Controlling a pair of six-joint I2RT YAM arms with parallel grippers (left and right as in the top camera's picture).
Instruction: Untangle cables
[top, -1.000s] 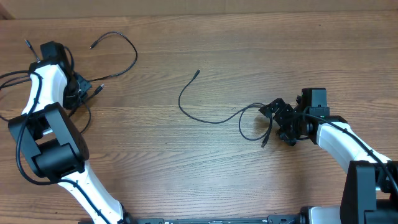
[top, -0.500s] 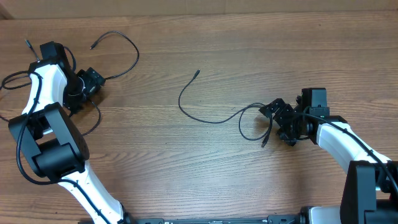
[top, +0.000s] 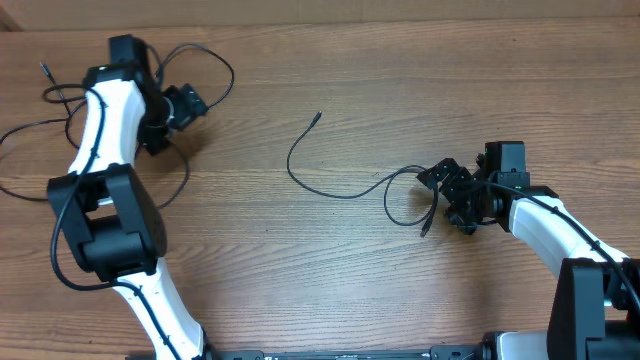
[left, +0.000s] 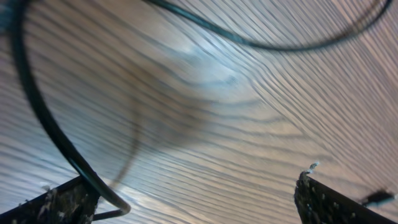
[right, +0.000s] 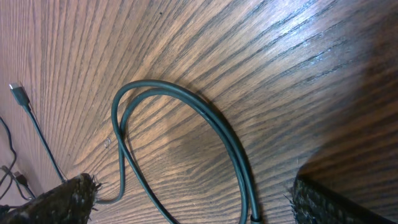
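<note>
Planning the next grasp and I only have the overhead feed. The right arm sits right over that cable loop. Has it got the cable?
Observer: No. In the right wrist view the right fingers stand wide apart. The cable loop lies on the table between them, unpinched.
Operator: And the left arm, up by the other cables?
Observer: The left fingers are open too. The left wrist view is blurred, but it shows one cable curving past one fingertip. Nothing is clamped, and I can't tell whether it touches.
</note>
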